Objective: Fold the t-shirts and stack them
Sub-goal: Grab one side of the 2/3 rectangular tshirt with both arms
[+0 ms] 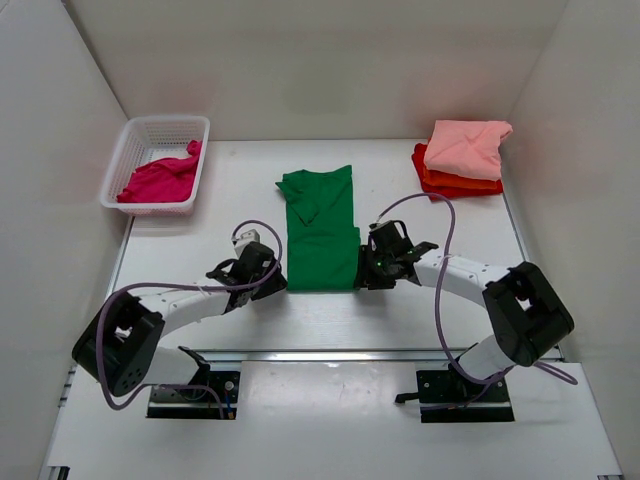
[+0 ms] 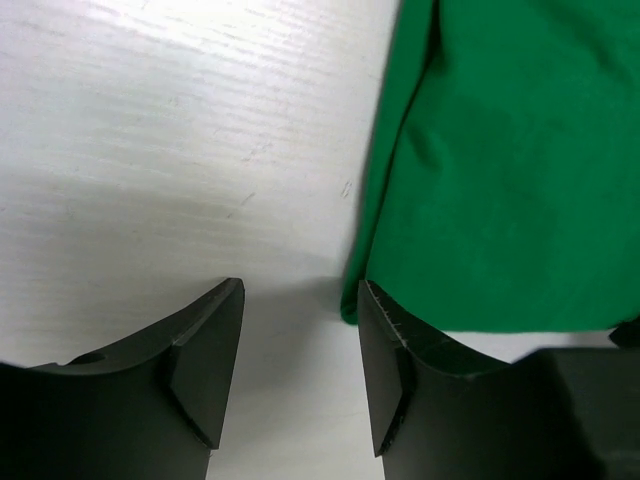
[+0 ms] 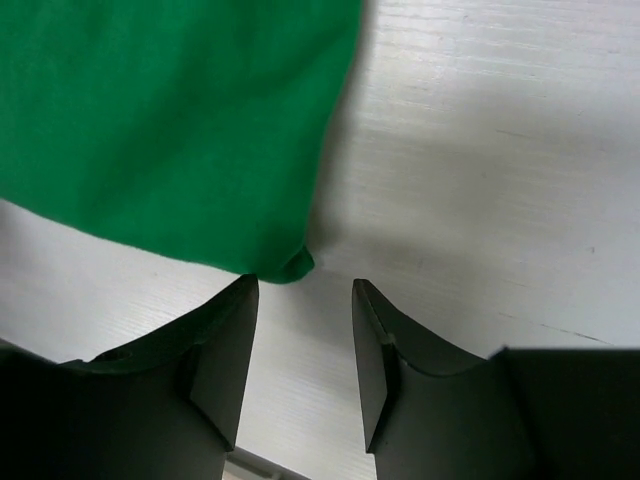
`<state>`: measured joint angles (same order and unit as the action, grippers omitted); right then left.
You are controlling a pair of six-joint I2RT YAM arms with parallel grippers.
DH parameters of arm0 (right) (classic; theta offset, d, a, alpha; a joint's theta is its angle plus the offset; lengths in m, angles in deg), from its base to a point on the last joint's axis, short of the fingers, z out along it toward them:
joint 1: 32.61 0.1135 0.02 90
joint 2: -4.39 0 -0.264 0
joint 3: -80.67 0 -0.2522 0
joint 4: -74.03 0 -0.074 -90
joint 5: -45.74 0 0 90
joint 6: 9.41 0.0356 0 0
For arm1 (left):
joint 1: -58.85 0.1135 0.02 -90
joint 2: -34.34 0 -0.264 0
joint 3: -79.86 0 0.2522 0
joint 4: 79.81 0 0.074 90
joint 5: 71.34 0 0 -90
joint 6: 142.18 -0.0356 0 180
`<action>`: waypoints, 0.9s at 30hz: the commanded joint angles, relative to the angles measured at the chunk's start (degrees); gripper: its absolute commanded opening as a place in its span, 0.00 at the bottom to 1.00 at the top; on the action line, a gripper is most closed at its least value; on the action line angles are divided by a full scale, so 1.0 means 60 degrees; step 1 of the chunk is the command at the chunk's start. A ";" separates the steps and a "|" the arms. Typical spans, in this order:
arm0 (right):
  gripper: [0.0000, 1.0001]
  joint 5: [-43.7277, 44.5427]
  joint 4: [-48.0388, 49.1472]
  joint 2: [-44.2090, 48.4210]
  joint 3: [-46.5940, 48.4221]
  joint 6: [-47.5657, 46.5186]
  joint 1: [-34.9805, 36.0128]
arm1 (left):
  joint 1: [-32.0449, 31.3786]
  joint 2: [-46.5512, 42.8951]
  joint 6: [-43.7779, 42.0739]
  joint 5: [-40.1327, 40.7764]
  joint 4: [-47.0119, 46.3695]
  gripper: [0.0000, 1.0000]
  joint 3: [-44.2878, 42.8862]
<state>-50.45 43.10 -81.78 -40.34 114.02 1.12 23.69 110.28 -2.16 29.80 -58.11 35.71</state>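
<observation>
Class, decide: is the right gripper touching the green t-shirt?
Cannot tell. In the right wrist view the green t-shirt reaches one finger of the right gripper, jaws open, but whether it hovers above the cloth or presses it is unclear.

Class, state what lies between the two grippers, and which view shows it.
The near end of the green t-shirt lies between the left gripper and right gripper; the top view shows it.

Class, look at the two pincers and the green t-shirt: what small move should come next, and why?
Probably ease each pincer onto its near corner and close. The green t-shirt lies folded in a long strip, its near corners just ahead of the left pincer and the right pincer; both stand open, holding nothing, so a grip must come before the next fold.
</observation>
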 commanded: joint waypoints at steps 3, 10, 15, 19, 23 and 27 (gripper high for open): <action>0.39 0.0227 0.0796 -0.0243 -0.0112 0.0449 -0.0056 | -0.0248 0.0321 0.0482 0.0502 -0.0899 0.59 -0.0076; 0.38 -0.0080 0.1016 -0.0843 0.0005 0.0478 0.0075 | -0.0322 0.0584 0.0819 0.0225 -0.1559 0.57 -0.0046; 0.31 -0.0095 0.0943 -0.1019 0.0151 0.0507 0.0338 | -0.0615 0.1009 0.1183 -0.0009 -0.1661 0.56 -0.0106; 0.15 -0.0167 0.0825 -0.1063 0.0151 0.0581 0.0354 | -0.0951 0.1273 0.1390 -0.0156 -0.1778 0.38 -0.0150; 0.00 -0.0154 0.0139 -0.0918 0.0502 0.0274 0.0295 | -0.0952 0.0968 0.1551 -0.0361 -0.1662 0.00 -0.0076; 0.00 0.0124 -0.1354 -0.0376 0.1686 -0.0662 0.0222 | -0.0850 -0.0363 0.1274 -0.0172 -0.0667 0.00 -0.0456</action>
<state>-51.76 41.30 -87.16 -35.42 114.37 2.70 18.38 115.04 6.12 28.79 -66.28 35.23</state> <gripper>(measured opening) 0.020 0.023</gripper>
